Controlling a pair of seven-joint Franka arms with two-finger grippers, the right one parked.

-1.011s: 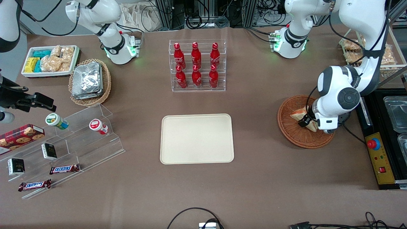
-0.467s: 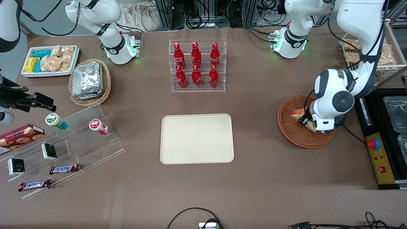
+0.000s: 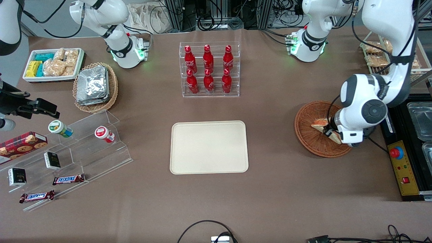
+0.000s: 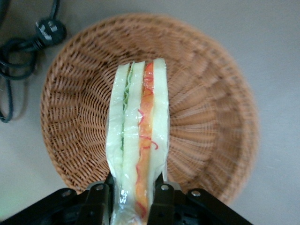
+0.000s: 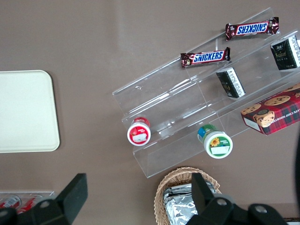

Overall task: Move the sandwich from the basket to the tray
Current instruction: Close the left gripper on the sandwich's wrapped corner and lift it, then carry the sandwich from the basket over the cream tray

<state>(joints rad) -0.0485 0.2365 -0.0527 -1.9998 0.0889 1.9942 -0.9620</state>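
Jaws of the left gripper (image 4: 137, 199) closed tight on one end of the clear-wrapped sandwich (image 4: 138, 145), bread edges up between the fingers (image 4: 159, 197). Directly beneath, the round reddish-brown wicker basket (image 4: 211, 117). Well apart, toward the table's middle, the cream-beige tray (image 3: 209, 147).

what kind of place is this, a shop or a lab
Most likely a robotics lab staged as a snack counter: the bottle rack and candy bars stand on a table with robot bases and cables. The tool holds the sandwich above the basket.
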